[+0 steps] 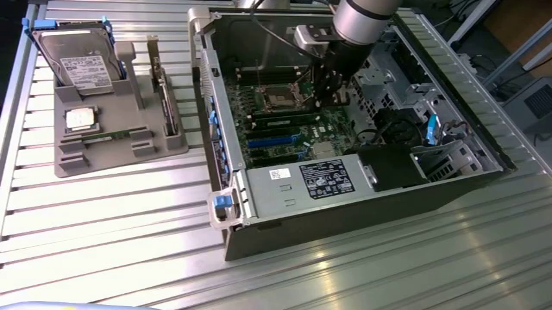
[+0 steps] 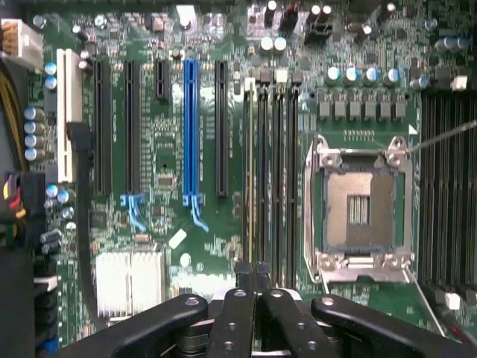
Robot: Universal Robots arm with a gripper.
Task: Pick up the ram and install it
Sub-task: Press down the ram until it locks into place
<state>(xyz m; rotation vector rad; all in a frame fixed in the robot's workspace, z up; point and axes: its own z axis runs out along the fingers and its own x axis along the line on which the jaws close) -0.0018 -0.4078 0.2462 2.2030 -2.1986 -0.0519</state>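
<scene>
Grey sheet metal forms the open computer case [image 1: 345, 194], inside which the gripper [image 2: 253, 277] is held with its fingers [image 2: 243, 276] clenched together; nothing is seen between them. Directly beneath the fingers the green motherboard [image 2: 164, 149] is laid out, with the memory slots [image 2: 277, 186] just ahead of the fingertips and the empty processor socket [image 2: 361, 209] beside those. Whether the pale slot nearest the fingertips is already filled cannot be told. Well apart from the fingers, outside the case, a grey tray [image 1: 121, 158] is set, in which a hard drive [image 1: 82, 61] is stood upright, a square silver processor chip [image 1: 80, 119] is laid flat, and the ram [image 1: 112, 135] is seen lying as a thin green stick. A good pick is judged to require that the stick be gripped squarely by its long faces and kept level.
</scene>
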